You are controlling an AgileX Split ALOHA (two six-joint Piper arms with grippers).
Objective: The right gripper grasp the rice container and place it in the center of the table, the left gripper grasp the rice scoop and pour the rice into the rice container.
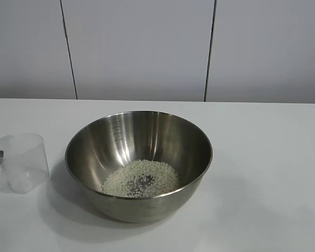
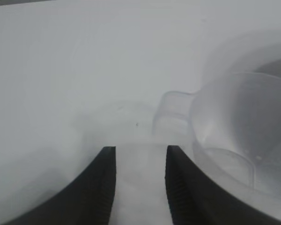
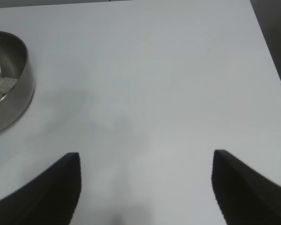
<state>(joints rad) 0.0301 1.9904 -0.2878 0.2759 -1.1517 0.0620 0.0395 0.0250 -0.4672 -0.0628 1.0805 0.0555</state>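
Observation:
The rice container (image 1: 163,131), a large steel bowl, stands in the middle of the table (image 1: 273,157) with a flat heap of rice (image 1: 140,178) in its bottom. The rice scoop (image 1: 23,163), a clear plastic cup, stands upright on the table to the bowl's left and looks empty. My left gripper (image 2: 140,149) is open just left of the scoop (image 2: 239,126); the scoop's handle (image 2: 171,112) lies beyond the fingertips, with nothing between them. Only a black bit of this gripper shows at the exterior view's left edge. My right gripper (image 3: 145,157) is wide open over bare table, away from the bowl (image 3: 14,103).
A grey panelled wall (image 1: 142,47) runs behind the table's far edge. The table's edge (image 3: 267,51) shows in the right wrist view, on the side away from the bowl.

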